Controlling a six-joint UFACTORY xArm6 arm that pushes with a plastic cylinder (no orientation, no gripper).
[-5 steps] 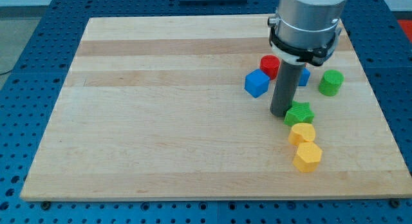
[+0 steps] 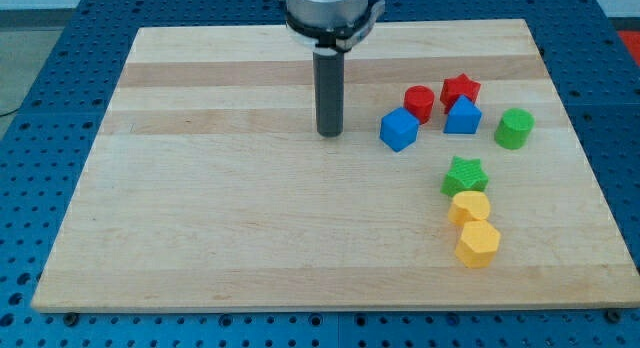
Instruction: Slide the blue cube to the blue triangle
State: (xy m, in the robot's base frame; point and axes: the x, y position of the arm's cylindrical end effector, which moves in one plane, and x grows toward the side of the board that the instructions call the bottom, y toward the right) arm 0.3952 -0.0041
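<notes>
The blue cube [image 2: 398, 129] sits on the wooden board [image 2: 230, 208], right of centre. The blue triangle [image 2: 462, 117] lies a short way to its right, just below a red star [image 2: 460, 89]. A red cylinder [image 2: 419, 103] stands between them, slightly towards the view's top, touching or nearly touching the cube. My tip [image 2: 330, 134] rests on the board to the left of the blue cube, with a gap of about one block width between them.
A green cylinder [image 2: 514, 128] stands right of the blue triangle. A green star [image 2: 465, 176], a yellow heart-shaped block and a yellow hexagonal block [image 2: 477, 243] form a column towards the view's bottom right.
My tip has moved from beside the green star, right of the blue cube, up and to the left, and now stands left of the cube. The blocks have not moved.
</notes>
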